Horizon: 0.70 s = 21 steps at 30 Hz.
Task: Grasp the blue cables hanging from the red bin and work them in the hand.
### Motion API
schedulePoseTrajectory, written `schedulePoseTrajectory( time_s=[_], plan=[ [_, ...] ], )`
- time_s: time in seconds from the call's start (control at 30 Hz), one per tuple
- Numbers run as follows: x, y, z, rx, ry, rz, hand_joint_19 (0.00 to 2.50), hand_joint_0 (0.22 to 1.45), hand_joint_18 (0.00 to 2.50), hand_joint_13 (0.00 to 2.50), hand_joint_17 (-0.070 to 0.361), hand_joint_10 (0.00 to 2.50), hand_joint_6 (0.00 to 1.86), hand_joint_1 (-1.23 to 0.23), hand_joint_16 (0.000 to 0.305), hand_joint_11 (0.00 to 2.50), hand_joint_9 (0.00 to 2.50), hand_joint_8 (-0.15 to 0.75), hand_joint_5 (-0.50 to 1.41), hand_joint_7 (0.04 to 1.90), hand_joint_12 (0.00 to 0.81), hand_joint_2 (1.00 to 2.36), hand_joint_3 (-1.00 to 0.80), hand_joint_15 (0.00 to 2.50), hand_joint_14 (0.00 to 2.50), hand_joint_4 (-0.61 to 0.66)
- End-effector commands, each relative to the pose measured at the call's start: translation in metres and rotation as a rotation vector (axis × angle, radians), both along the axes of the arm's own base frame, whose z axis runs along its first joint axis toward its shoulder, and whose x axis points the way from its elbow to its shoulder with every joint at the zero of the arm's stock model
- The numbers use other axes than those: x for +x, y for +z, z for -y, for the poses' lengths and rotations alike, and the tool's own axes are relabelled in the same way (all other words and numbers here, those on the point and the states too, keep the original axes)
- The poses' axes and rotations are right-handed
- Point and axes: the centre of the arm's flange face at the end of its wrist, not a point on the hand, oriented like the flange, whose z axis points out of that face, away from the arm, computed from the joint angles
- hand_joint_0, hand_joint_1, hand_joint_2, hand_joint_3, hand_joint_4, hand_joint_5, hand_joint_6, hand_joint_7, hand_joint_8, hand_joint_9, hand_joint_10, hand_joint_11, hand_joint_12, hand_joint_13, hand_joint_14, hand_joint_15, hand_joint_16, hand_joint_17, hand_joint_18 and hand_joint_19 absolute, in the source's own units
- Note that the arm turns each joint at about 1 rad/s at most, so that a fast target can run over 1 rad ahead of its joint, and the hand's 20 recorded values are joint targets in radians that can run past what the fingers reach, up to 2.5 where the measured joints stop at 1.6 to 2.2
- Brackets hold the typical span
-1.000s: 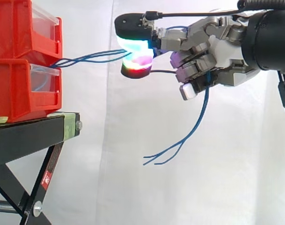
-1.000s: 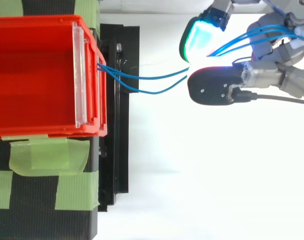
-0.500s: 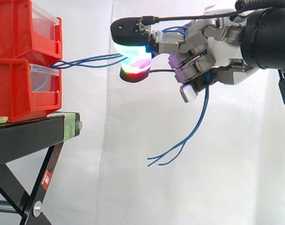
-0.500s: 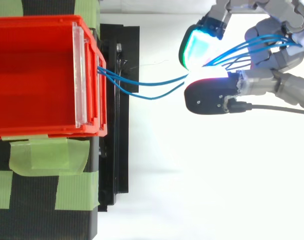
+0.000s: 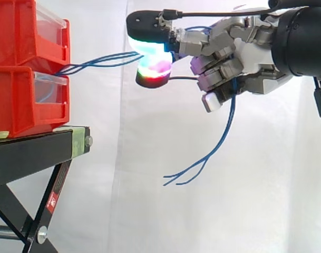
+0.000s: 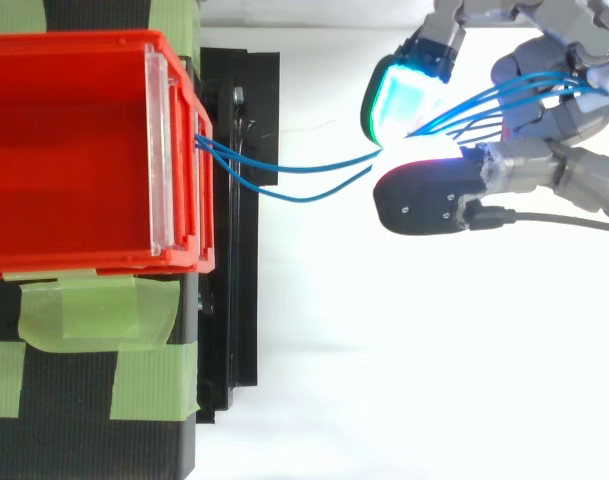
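A white curtain (image 5: 149,211) hangs behind the whole work. In front of it a black stand (image 5: 28,153) carries two red bins stacked one on the other, the upper red bin (image 5: 23,31) resting on the lower red bin (image 5: 18,100). From above, the upper bin looks open and bare inside, with a clear front panel (image 6: 156,150) standing across its mouth.

The hand (image 5: 244,50) comes in from the right in the side view, level with the upper bin and well apart from the stand. Two of its glowing fingertips (image 5: 149,50) press toward each other and pinch the blue cables (image 5: 97,62) between them. One pad shows cyan and green from above, and the other is turned with its black back to the top camera. The rest of the fingers are curled in toward the palm, and the cables run on through them.

The blue cables leave the front of the bins at the seam where the upper bin meets the lower. They cross the open gap almost level, slightly bowed, to the pinching pads. Past the curled fingers they hang down below the hand, their loose ends splayed in the air before the curtain.

Strips of green tape (image 6: 94,310) lie on the stand's top beside the bin.
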Motion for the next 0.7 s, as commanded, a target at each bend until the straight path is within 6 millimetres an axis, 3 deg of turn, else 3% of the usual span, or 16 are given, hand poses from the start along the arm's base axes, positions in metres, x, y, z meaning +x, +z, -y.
schedulePoseTrajectory(
  time_s=[0.0,0.67],
  plan=[
    [-0.001,0.0,-0.002,0.021,-0.013,0.013,0.77,0.9,2.5,2.1,0.158,2.5,0.74,-0.62,0.21,2.5,1.71,0.58,0.07,1.16,0.706,1.01,-0.85,2.15,2.5,0.25],
    [-0.003,0.001,-0.017,0.154,-0.036,0.127,0.77,0.95,2.5,2.1,0.158,2.5,0.82,-0.63,0.21,2.5,1.71,0.58,0.03,1.1,0.706,1.01,-0.87,2.15,2.5,0.25]
  ],
)
